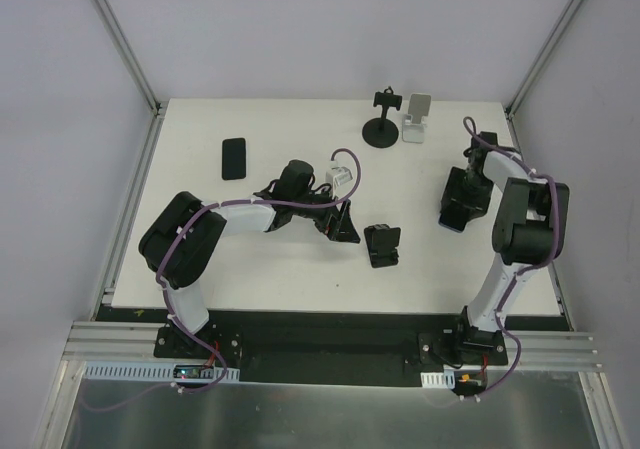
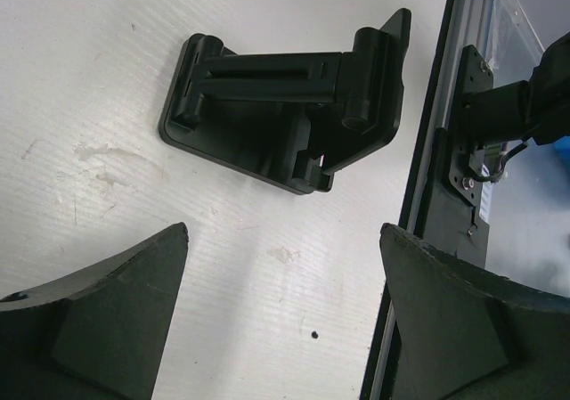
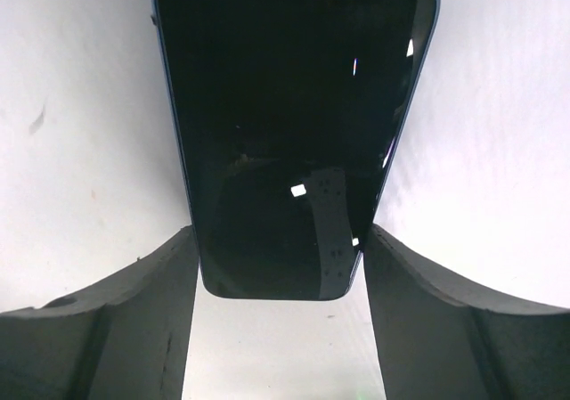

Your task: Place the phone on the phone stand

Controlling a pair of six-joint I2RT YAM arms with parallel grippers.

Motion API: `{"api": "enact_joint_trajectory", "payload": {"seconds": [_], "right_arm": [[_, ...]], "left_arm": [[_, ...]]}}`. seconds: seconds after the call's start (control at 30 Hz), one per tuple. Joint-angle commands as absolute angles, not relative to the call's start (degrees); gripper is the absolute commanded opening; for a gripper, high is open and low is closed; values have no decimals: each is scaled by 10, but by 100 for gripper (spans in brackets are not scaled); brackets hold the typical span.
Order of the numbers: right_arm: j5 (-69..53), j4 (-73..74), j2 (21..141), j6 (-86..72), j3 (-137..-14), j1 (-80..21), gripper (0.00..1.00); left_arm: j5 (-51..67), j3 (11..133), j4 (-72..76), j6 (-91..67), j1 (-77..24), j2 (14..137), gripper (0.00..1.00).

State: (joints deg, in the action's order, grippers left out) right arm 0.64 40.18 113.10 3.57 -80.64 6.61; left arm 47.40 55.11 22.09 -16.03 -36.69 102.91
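right fingers [image 3: 107, 329] on phone [image 3: 285, 133], stand [image 1: 382, 246] apart

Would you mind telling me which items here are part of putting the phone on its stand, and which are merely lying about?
In the job:
- phone, gripped in the right claw
- folding black stand, probably, just ahead of the open left claw

Lying about:
- second phone, flat at the far left
- round-base black stand
- white stand
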Motion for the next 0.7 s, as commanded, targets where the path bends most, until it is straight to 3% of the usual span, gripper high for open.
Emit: {"api": "enact_joint_trajectory", "payload": {"seconds": [0.0,0.27,0.57,0.67], "right_arm": [[-18,327,1020,2,-700,44,1],[-69,156,815,-44,-492,24,1],[18,77,568,-11,-351,-46,1],[17,82,569,-7,-359,-46,1]], "left_arm": [[473,553,239,-156,-366,1005,87],[468,555,240,-157,-366,1008,87],[469,553,242,-156,-367,1005,86],[479,554,245,-153,-371,1005,77]]}}
